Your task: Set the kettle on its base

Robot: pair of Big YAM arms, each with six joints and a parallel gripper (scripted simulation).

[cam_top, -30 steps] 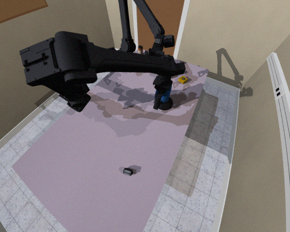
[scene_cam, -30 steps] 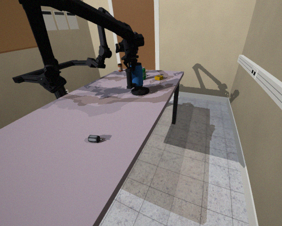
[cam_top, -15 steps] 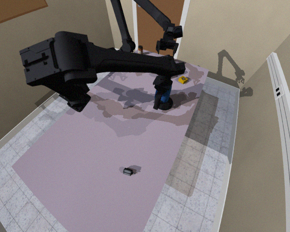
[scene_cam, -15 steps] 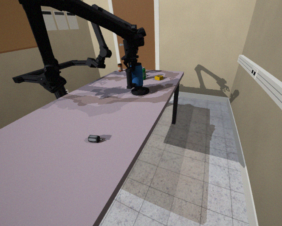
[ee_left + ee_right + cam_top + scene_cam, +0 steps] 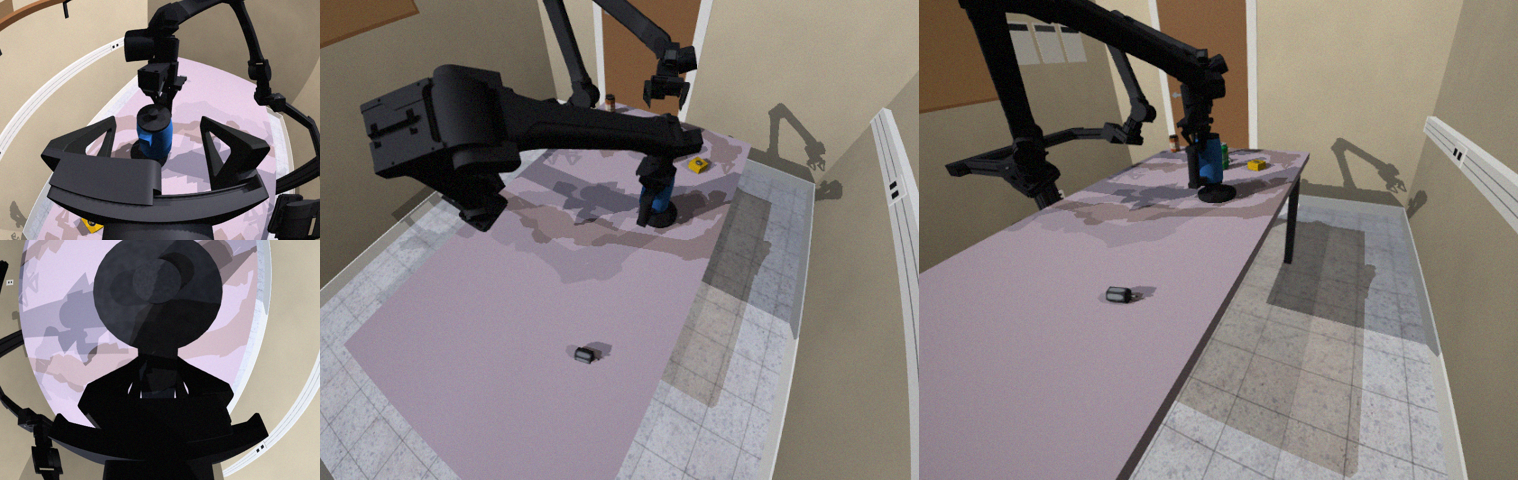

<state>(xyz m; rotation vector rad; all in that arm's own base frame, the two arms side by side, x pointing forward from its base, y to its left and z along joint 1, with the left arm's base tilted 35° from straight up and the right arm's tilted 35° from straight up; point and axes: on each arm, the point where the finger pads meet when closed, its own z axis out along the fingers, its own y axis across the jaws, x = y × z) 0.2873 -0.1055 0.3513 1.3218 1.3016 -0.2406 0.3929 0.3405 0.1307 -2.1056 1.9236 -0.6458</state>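
The blue kettle (image 5: pixel 663 196) (image 5: pixel 1210 161) (image 5: pixel 157 144) (image 5: pixel 116 317) with black lid is upright just above the black round base (image 5: pixel 665 217) (image 5: pixel 1217 194) (image 5: pixel 135 152), which sits on the table. In the exterior view the kettle looks a little off to the left of the base's middle. My right gripper (image 5: pixel 1193 139) (image 5: pixel 157 360) is shut on the kettle's black handle (image 5: pixel 1193 167). My left gripper (image 5: pixel 665 101) (image 5: pixel 158 120) is open and empty, above the table beyond the kettle in the top view. The stud and the ring under the kettle are hidden.
A yellow box (image 5: pixel 698 164) (image 5: pixel 1256 164) (image 5: pixel 92 226) and a green can (image 5: pixel 1225 156) stand beyond the kettle. An orange-brown jar (image 5: pixel 610 103) (image 5: pixel 1173 143) is at the far end. A small dark object (image 5: pixel 583 355) (image 5: pixel 1117 294) lies on the table's near part.
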